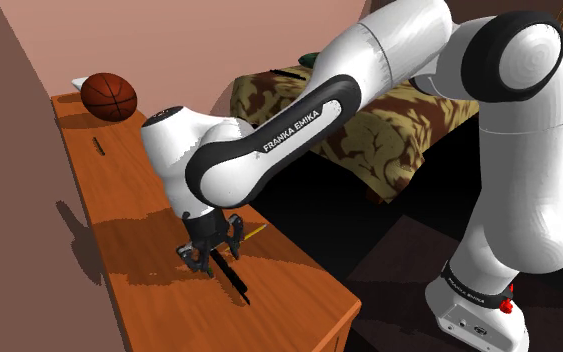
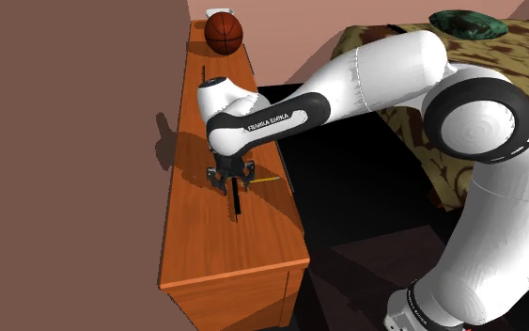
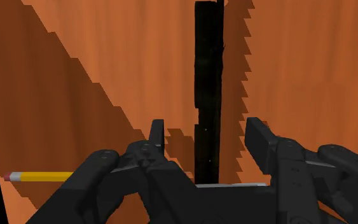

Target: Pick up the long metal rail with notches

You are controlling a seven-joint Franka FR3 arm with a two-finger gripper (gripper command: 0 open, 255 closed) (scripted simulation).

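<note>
Black, the long notched rail (image 3: 209, 95) lies flat between the spread fingers (image 3: 158, 137) of the gripper (image 3: 205, 130), untouched; a yellow pencil (image 3: 41, 176) lies off to one side. The arm (image 1: 294, 128) reads FRANKA EMIKA.

The sideboard (image 1: 139, 205) stands along the wall (image 1: 9, 150). On its top the rail (image 1: 237, 283) lies lengthwise toward the near end in the shoulder view, the ball (image 1: 108, 96) rests at the far end, and a small thin stick (image 1: 100, 147) lies between them, nearer to the ball. The gripper (image 1: 212, 262) is over the rail's farther end with one finger on each side of it, not touching. The pencil (image 1: 256, 231) lies just beside the gripper toward the sideboard's open edge, and the bed (image 1: 379, 140) stands beyond that edge.
</note>
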